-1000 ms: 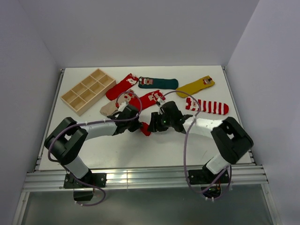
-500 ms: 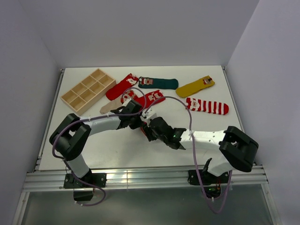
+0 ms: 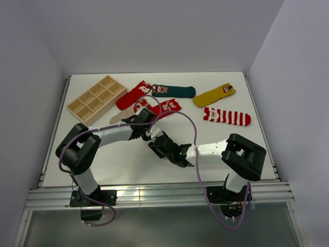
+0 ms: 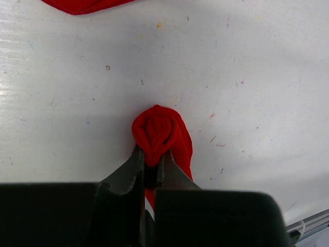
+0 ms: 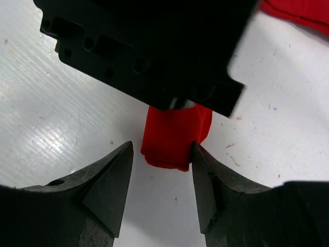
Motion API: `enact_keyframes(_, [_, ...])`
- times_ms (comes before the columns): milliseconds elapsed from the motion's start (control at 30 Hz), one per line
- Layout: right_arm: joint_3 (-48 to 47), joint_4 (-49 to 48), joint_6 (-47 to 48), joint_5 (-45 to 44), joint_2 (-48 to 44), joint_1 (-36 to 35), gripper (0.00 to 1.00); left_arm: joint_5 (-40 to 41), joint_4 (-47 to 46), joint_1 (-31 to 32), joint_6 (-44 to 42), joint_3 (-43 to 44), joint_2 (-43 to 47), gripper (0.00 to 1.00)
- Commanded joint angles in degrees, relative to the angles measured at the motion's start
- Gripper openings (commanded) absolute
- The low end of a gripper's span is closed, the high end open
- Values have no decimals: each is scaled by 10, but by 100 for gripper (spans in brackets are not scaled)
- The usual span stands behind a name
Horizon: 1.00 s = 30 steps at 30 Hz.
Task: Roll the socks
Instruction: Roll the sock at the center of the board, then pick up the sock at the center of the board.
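**Tool state.** The left gripper [image 4: 150, 158] is clenched. Its two dark fingers pinch the small rolled red fabric sock [image 4: 160, 135] at the edge nearest the wrist, with the spiral end of the roll facing the left wrist camera. The right gripper [image 5: 162, 149] is released, and its jaws stand apart with one on each side of the same roll. The finger on the right of that view is at the roll's edge, while the other shows a gap of bare table.

**Location of the workpiece.** The roll lies on the scuffed white table top [image 3: 108, 159], near its middle and nearer the arm bases than the flat socks.

**Obstructions.** In the right wrist view the black body of the left gripper covers the far part of the roll. In the top view both grippers meet over the roll and hide it. A purple cable [image 3: 198, 154] loops above the right arm.

**Surroundings.**
- A flat red sock with a figure patch [image 3: 164, 107] lies just behind the left gripper.
- A beige sock [image 3: 118, 118] lies partly under the left arm [image 3: 110, 136].
- Farther back are a second red sock [image 3: 132, 95], a dark green sock [image 3: 175, 91] and a mustard yellow sock [image 3: 214, 94].
- A red-and-white striped sock [image 3: 229, 117] lies well apart to the right.
- A light wooden compartment tray [image 3: 96, 99] sits at the far left.
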<state>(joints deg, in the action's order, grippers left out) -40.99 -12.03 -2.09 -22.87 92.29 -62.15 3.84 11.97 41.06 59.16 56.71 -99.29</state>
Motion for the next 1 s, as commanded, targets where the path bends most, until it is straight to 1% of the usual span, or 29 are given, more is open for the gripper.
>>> enact_keyframes(0, [-30,-33,15,-31,24,-14,56,-8,52,3,-25,-2,-32,0])
enact_keyframes(67, [-34,-31,15,-42,36,-20,56,-10,53,3,-26,0,-33,0])
enact_keyframes(167, [-34,-29,10,-59,50,-25,52,-14,52,2,-28,0,-34,0])
enact_keyframes(267, [-24,-32,-3,-59,48,-25,31,-17,48,3,-29,0,-35,0])
enact_keyframes(300, [-23,-29,-5,-51,47,-25,18,-19,47,3,-28,-3,-34,1])
enact_keyframes(367, [-18,-26,-21,-36,43,-19,8,-21,43,3,-29,-7,-29,1])
enact_keyframes(400, [-14,-26,-28,-12,35,-14,0,-22,39,2,-27,-9,-28,4])
enact_keyframes(467, [0,-26,-53,23,25,9,0,-23,32,3,-27,-13,-20,8])
enact_keyframes(500, [5,-26,-61,41,14,18,0,-24,29,3,-28,-14,-18,15])
enact_keyframes(533, [10,-27,-68,84,10,29,0,-23,28,3,-28,-15,-15,18])
enact_keyframes(567, [17,-27,-81,105,6,39,0,-22,27,3,-27,-19,-11,24])
enact_keyframes(667, [26,-24,-109,182,-1,81,0,-21,10,2,-18,-32,4,36])
enact_keyframes(700, [29,-32,-117,207,-3,102,0,-21,4,2,-9,-36,8,44])
enact_keyframes(733, [35,-38,-125,226,-4,113,0,-20,-4,2,-4,-41,13,49])
enact_keyframes(767, [44,-43,-140,270,-6,124,0,-17,-9,2,0,-48,21,52])
enact_keyframes(800, [48,-53,-145,288,-6,134,0,-16,-12,2,9,-53,25,60])
enact_keyframes(833, [51,-57,-152,304,-6,155,0,-14,-18,2,14,-57,30,64])
enact_keyframes(867, [56,-61,-163,339,-4,164,0,-9,-25,1,17,-65,42,68])
enact_keyframes(967, [66,-77,-189,385,4,200,0,4,-39,0,39,-83,64,80])
